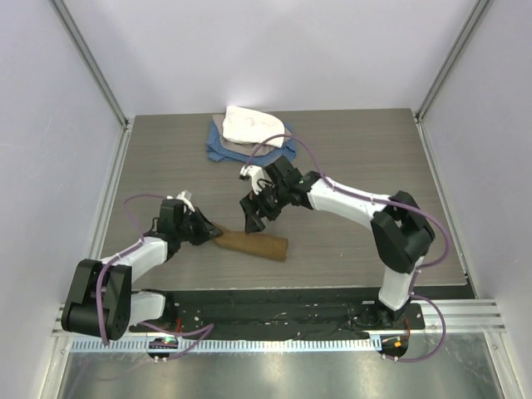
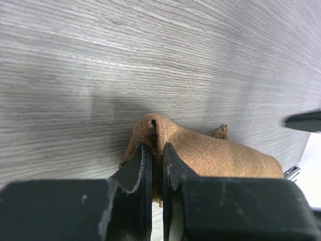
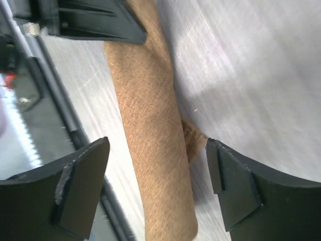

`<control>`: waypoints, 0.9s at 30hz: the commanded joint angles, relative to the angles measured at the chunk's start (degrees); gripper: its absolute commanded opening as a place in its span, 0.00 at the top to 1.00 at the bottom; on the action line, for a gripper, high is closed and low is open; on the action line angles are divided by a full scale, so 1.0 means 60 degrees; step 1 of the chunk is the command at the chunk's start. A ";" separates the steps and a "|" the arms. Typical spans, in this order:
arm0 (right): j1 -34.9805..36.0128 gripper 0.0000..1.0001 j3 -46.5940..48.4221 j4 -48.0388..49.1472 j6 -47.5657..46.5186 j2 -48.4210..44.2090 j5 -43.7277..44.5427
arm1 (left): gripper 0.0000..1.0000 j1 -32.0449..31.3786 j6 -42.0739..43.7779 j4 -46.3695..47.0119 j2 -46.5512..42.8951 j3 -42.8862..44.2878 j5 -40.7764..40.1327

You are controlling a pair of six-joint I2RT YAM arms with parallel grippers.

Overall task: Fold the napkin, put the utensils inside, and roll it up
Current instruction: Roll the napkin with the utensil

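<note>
Left claw [image 2: 156,149] is pinched on the end of the rolled napkin [image 2: 220,156] lying on the counter [image 2: 150,60] — right claw [image 3: 158,173] hangs spread wide just above the roll.

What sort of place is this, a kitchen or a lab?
Probably a robot test booth in a lab: plain white walls box in a wood-grain table, with two robot arms fixed at its near edge, over a rolled napkin.
</note>
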 commanded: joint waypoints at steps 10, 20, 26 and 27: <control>0.2577 0.06 -0.1205 0.1936 -0.2597 -0.0495 0.5284 | 1.00 0.0034 0.0413 -0.0781 0.0880 0.0745 0.0221; 0.2636 0.08 -0.0883 0.1395 -0.2598 0.0385 0.5019 | 1.00 0.0034 0.0443 -0.0781 0.0851 0.0862 0.0279; 0.2549 0.33 -0.0867 0.0956 -0.2218 0.0649 0.5005 | 0.81 0.0034 0.0413 -0.0796 0.0735 0.1023 0.0294; 0.2534 0.38 -0.0882 0.0911 -0.2130 0.0678 0.4773 | 0.69 0.0034 0.0384 -0.0796 0.0632 0.1053 0.0251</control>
